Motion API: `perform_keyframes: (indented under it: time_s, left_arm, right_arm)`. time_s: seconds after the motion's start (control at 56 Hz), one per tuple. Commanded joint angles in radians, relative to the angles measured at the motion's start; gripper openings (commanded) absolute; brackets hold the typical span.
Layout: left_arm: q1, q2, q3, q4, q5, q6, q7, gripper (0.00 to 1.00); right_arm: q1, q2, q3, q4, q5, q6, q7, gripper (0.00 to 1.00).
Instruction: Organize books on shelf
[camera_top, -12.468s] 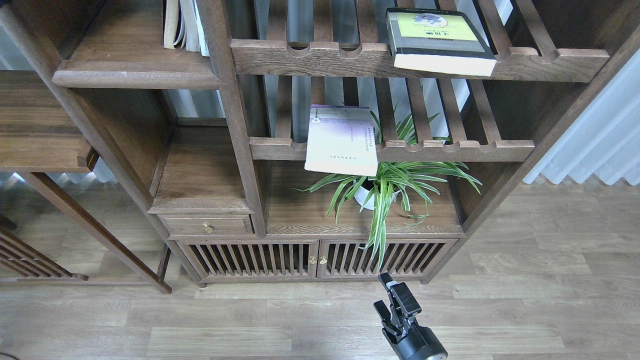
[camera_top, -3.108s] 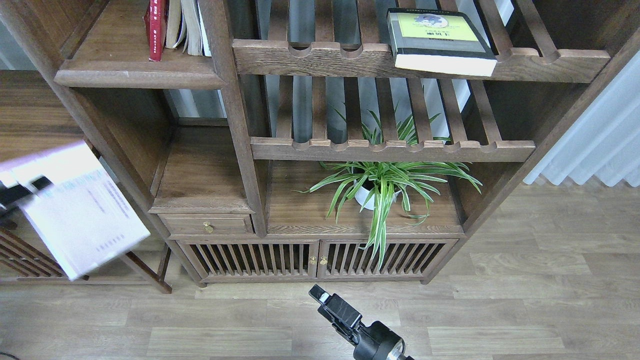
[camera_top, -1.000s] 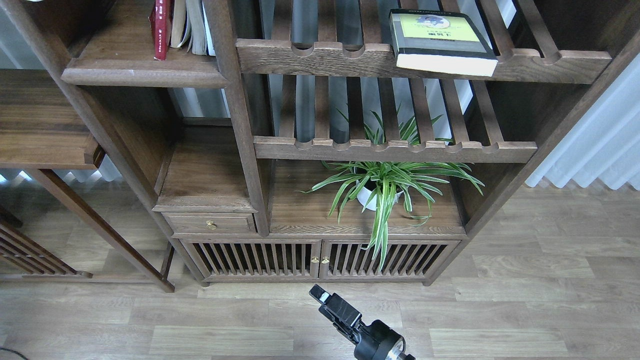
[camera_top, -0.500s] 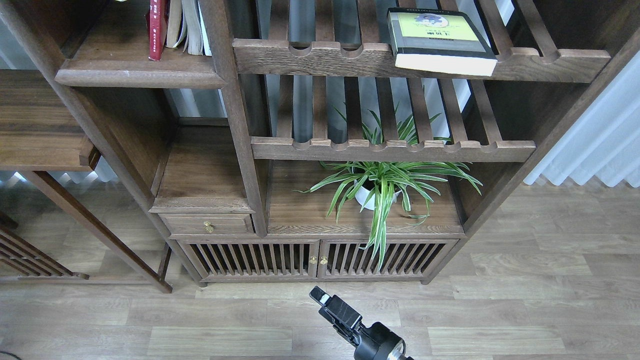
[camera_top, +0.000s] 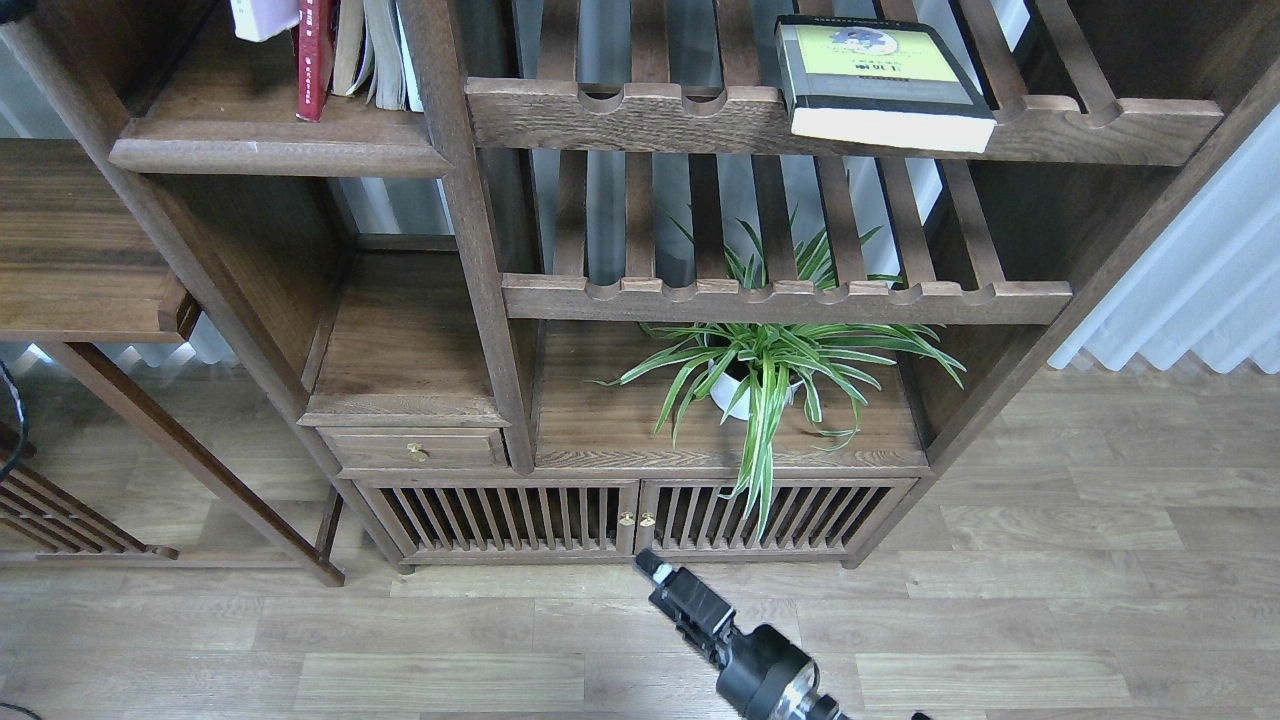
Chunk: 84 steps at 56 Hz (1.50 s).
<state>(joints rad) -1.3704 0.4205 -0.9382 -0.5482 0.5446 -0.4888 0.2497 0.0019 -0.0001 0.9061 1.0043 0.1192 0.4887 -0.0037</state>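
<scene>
Books: red paperback (camera_top: 313, 60) upright toward the shelf's (camera_top: 270, 150) front right, beside pale volumes, apparently already filed; lavender-white paperback (camera_top: 262, 17) just left of it, cropped by the top edge, holder unseen. Yellow-green book (camera_top: 875, 80) flat on the slatted rack, overhanging its front rail, probably unfiled. Right gripper (camera_top: 668, 585) low over the floor, end-on; jaws' state cannot be told.

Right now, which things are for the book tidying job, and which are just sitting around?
For the job:
- pale book, coming in at the top
- red book, standing on the shelf
- yellow-green book, flat on a slatted rack
- shelf

Just sitting around:
- potted plant
- small drawer
- cabinet doors
</scene>
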Motion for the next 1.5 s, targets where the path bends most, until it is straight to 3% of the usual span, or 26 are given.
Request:
perform_keyframes:
  time_s: [0.0, 0.161, 0.357, 0.607, 0.75, 0.893, 1.108, 1.25, 1.483]
  left_arm:
    - [0.017, 0.007, -0.001, -0.026, 0.000, 0.000, 0.000, 0.81]
    - [0.017, 0.023, -0.017, -0.039, -0.003, 0.000, -0.001, 0.87]
    - [0.070, 0.139, -0.051, -0.197, -0.025, 0.000, -0.001, 0.89]
    - [0.309, 0.285, -0.134, -0.463, -0.199, 0.000, 0.005, 1.00]
    - [0.448, 0.316, -0.198, -0.578, -0.337, 0.000, 0.062, 1.00]
    - [0.565, 0.330, -0.229, -0.584, -0.365, 0.000, 0.077, 1.00]
    - [0.800, 0.330, -0.326, -0.579, -0.417, 0.000, 0.075, 1.00]
    - [0.912, 0.328, -0.346, -0.569, -0.416, 0.000, 0.075, 1.00]
    - [0.967, 0.317, -0.355, -0.569, -0.417, 0.000, 0.066, 1.00]
  right_arm:
    - [0.073, 0.000, 0.004, 0.023, 0.045, 0.000, 0.021, 0.99]
    - [0.144, 0.000, 0.016, 0.028, 0.099, 0.000, 0.022, 0.97]
    - [0.178, 0.000, 0.024, 0.099, 0.102, 0.000, 0.021, 0.96]
    - [0.181, 0.000, 0.002, 0.221, 0.096, 0.000, 0.019, 0.98]
    - [0.181, 0.000, -0.015, 0.318, 0.096, 0.000, 0.019, 0.98]
    - [0.208, 0.000, -0.016, 0.326, 0.092, 0.000, 0.021, 0.98]
    - [0.257, 0.000, 0.008, 0.329, 0.088, 0.000, 0.103, 0.98]
    - [0.291, 0.000, 0.073, 0.329, 0.088, -0.033, 0.125, 0.98]
    - [0.314, 0.000, 0.172, 0.310, 0.089, -0.047, 0.163, 0.98]
